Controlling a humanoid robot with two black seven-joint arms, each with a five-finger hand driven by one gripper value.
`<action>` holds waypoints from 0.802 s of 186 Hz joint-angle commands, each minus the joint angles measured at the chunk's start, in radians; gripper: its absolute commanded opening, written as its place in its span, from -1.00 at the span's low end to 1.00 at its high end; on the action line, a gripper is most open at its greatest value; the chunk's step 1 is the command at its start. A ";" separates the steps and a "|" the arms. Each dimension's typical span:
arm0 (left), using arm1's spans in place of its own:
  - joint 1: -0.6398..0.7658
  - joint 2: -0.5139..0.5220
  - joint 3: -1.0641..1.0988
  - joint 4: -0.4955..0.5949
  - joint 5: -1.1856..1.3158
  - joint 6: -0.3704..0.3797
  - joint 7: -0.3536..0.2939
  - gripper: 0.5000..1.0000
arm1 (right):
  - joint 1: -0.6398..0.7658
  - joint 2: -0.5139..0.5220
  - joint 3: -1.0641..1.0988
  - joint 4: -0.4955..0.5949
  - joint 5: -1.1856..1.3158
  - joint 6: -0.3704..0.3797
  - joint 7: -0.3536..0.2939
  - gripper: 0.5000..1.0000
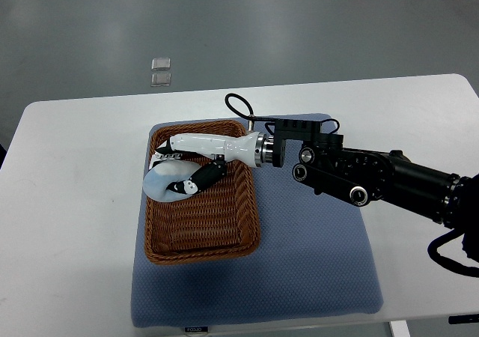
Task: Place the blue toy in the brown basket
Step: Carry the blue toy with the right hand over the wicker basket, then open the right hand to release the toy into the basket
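Inspection of my work area, largest item first. The white surface (75, 202) fills most of the view and carries a blue-grey mat (314, 254) lying flat. On the left part of that mat sits the brown basket (202, 243), a woven rectangular tray, its long side running away from me.

My right arm (374, 176) enters from the right edge, black and jointed, and crosses the mat toward the basket. It ends in my right hand (196, 166), white with dark tips, which reaches over the basket's right rim and lies above its upper left part. A black cable (239, 106) loops up behind the wrist.

The blue toy (161, 181) is pale blue and rounded. It sits at the basket's left wall, in the far half, partly over the rim. Its visible body curves like a crescent; its long axis runs roughly from upper left down toward lower right, into the basket. I cannot tell which end is the front.

My fingers (206, 177) are curled down onto the toy's right side, with the thumb-like upper digit stretched out above it. They are closed around the toy and touching it.

Two small clear squares (161, 70) lie on the floor beyond the surface.
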 commanded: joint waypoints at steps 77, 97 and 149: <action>0.001 0.000 0.000 0.000 0.000 0.000 0.001 1.00 | -0.067 -0.016 0.013 -0.008 0.013 0.007 -0.005 0.42; 0.001 0.000 0.000 0.000 0.000 0.000 -0.001 1.00 | -0.072 -0.035 0.018 -0.008 0.049 0.004 -0.005 0.58; 0.000 0.000 0.000 0.000 0.000 0.000 0.001 1.00 | -0.072 -0.120 0.076 -0.008 0.325 0.035 -0.019 0.60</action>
